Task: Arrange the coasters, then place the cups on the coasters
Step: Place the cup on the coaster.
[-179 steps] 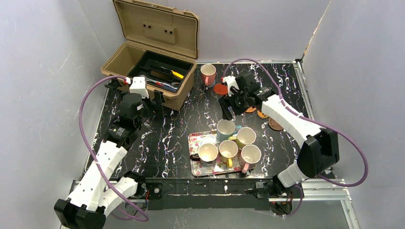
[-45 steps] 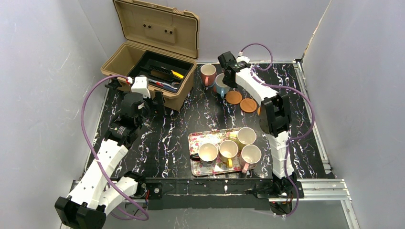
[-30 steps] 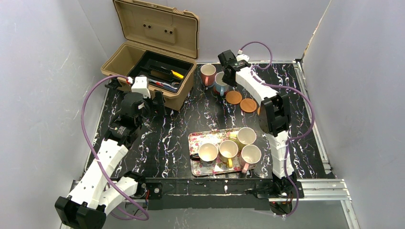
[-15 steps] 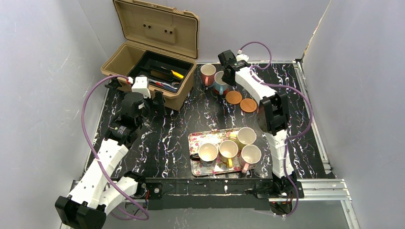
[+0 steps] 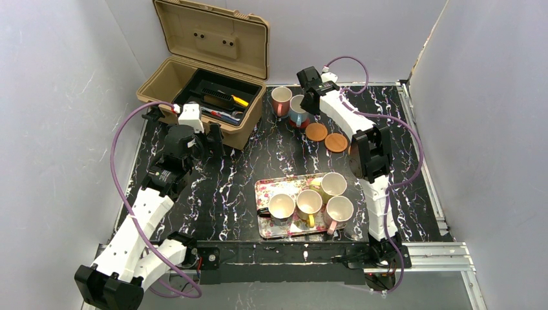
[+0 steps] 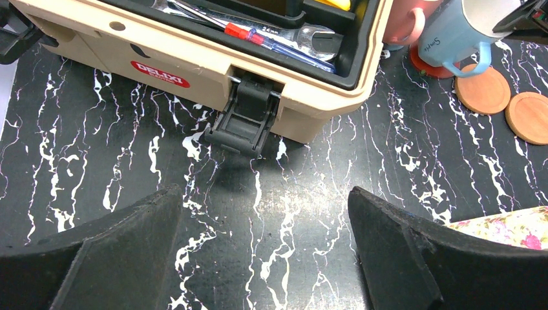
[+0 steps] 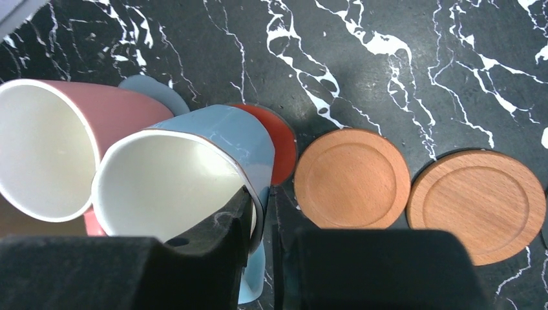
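right hand [image 7: 262,200]: closed to a narrow gap on the rim wall of the blue cup [image 7: 194,161], with one finger seen inside the mouth and the other outside by the handle; arm stretched to the far side of the table [image 5: 258,155].
blue cup: held at the rim, base placed over the red coaster [image 7: 281,145], which is seen as a crescent on the cup's right; full seating cannot be confirmed.
pink cup [image 7: 58,142]: just beside the blue cup on its left, set on the blue-grey coaster [image 7: 155,90], of which only an edge is shown.
wooden coasters: two orange-brown discs, [image 7: 352,177] and [image 7: 478,206], laid bare on the table in a row to the right of the red one, close together, no cup on either.
tray [image 5: 265,190]: floral, rectangular, near the front edge, well apart from the coaster row.
tray cups: four left on the tray, at [image 5: 282,205], [image 5: 309,201], [image 5: 333,184], [image 5: 339,208], mouths up.
left hand [image 6: 263,194]: spread fully wide, nothing held, hung over bare table in front of the toolbox latch.
toolbox [image 6: 194,64]: tan, lid raised, tools seen in the black insert, at the far left corner.
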